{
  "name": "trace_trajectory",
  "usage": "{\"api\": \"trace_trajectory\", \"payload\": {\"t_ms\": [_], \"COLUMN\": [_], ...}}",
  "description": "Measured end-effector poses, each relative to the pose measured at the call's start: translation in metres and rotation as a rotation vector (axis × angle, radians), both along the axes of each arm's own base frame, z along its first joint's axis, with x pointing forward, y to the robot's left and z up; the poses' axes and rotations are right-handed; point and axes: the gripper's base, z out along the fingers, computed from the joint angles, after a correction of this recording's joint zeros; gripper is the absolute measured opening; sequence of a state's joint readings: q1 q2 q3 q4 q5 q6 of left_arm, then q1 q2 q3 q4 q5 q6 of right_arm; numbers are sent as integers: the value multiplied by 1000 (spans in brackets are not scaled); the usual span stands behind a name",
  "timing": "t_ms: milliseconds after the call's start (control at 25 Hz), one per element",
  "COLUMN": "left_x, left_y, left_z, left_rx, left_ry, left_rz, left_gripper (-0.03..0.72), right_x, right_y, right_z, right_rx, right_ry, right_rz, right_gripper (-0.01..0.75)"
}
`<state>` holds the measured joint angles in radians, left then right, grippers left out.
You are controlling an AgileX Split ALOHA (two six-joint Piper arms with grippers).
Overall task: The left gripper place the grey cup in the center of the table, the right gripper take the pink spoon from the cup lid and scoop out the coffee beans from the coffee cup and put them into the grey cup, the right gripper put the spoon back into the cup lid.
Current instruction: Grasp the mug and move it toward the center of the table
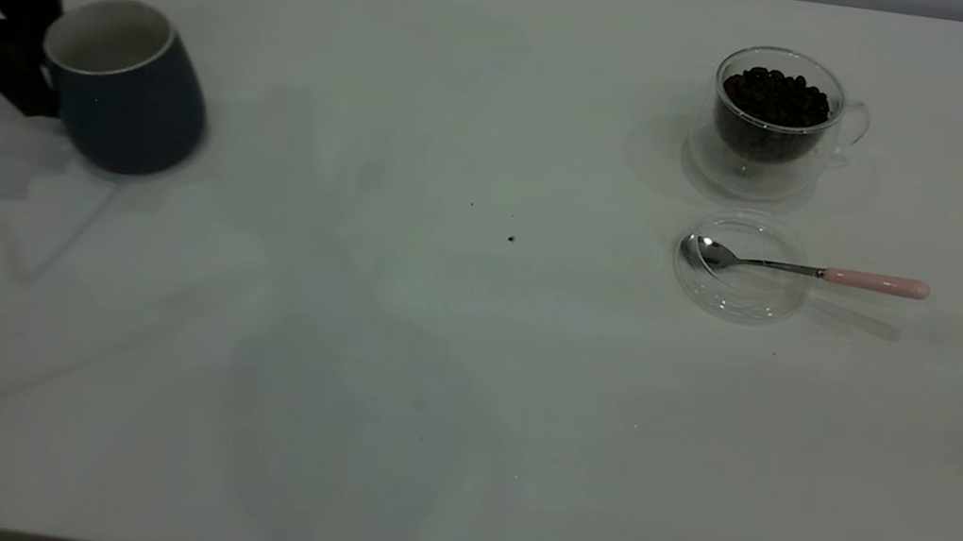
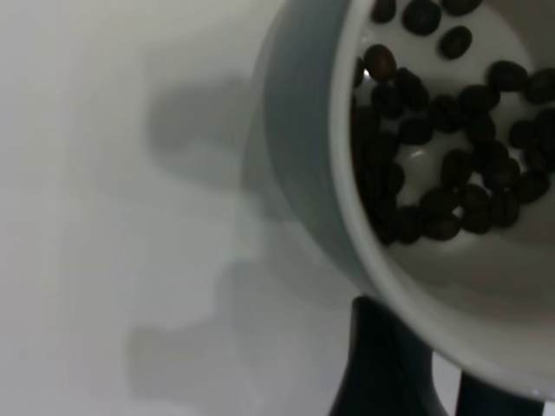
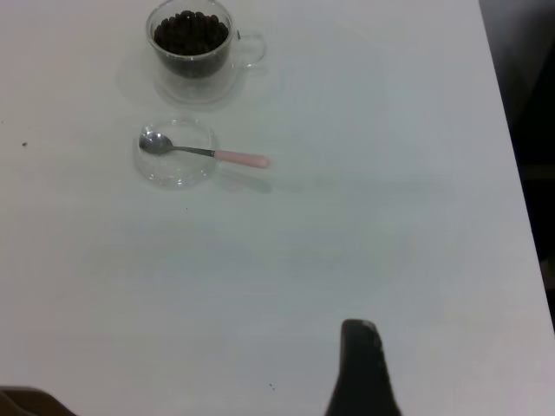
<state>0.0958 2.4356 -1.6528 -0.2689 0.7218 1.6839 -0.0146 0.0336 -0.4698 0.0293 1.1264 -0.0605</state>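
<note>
Far out toward the left arm's side from the cup lid (image 1: 741, 269), the grey cup (image 1: 125, 86) sits tilted at the table's edge region, its white mouth leaning toward the left gripper (image 1: 42, 66), which is right against the cup's rim. Left wrist view shows the rim (image 2: 408, 286) close up with a dark finger (image 2: 381, 364) below it and coffee beans (image 2: 451, 186) already lying inside; jaws appear pinched on the wall, though one finger is all that shows clearly.

Key relation: table centre lies between grey cup and lid, so the cup must travel toward the lid side, well apart from it now. Left arm is plainly the nearer one.

Pink spoon (image 1: 811, 272) rests with its bowl in the lid, handle pointing away from the grey cup, long axis running across the table. Coffee cup (image 1: 777, 114), full of beans, stands just behind the lid.

Right gripper (image 3: 362, 368) hangs back, well clear of the spoon; one finger visible, spread cannot be told.

Table (image 1: 425, 396) pale, smooth, a few dark specks near centre.
</note>
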Motion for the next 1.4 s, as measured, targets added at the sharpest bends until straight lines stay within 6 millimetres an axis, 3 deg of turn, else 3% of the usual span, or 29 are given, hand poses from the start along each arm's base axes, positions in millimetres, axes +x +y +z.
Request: {"api": "trace_trajectory", "payload": {"t_ms": [480,920,1160,1400], "left_x": [5,-12,-13,-14], "left_y": [-96,-168,-183,-177], "left_z": [-1,-25,-25,-22], "left_rx": [-14,-21,-61,-39], "left_ry": [-86,-66,-87,-60], "left_rz": [-110,-152,-128,-128], "left_gripper": [571,571,571,571], "right_x": [0,0,0,0], "right_y": [0,0,0,0], "right_z": [0,0,0,0], "right_rx": [-1,0,-1,-1], "right_ry": [0,0,0,0], "right_rz": [1,0,0,0], "right_gripper": [591,591,591,591]}}
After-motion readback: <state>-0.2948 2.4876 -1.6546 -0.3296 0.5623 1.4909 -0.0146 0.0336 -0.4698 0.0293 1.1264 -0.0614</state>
